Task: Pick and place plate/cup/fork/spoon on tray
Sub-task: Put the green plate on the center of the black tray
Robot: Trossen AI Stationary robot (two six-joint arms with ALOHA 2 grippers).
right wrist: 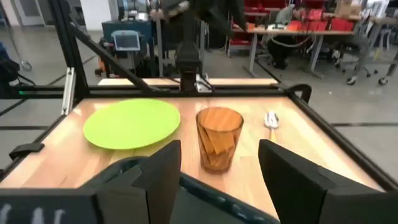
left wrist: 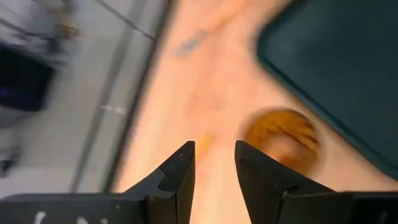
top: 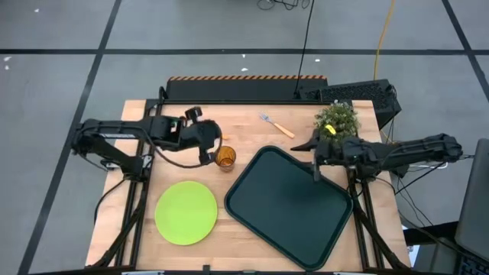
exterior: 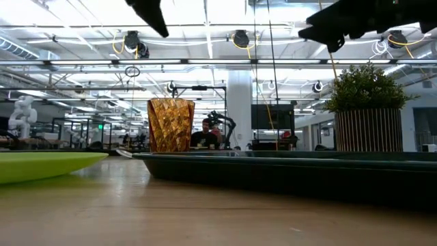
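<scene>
The amber cup (top: 225, 158) stands upright on the table just off the tray's far left corner; it also shows in the left wrist view (left wrist: 283, 134) and the right wrist view (right wrist: 218, 140). My left gripper (top: 212, 149) hovers open above the table beside the cup, touching nothing (left wrist: 214, 158). The lime-green plate (top: 186, 212) lies flat at the near left. The dark tray (top: 289, 205) lies beside it. The fork (top: 276, 126) lies on the table beyond the tray. The spoon (right wrist: 272, 120) lies on the far side of the cup, mostly hidden under my left gripper in the high view. My right gripper (top: 315, 169) is open above the tray's far right part (right wrist: 217, 168).
A potted green plant (top: 337, 118) stands at the far right, close to my right arm. A dark box (top: 359, 93) sits behind it at the table's far edge. Bare wood shows between the plate and the table's near edge.
</scene>
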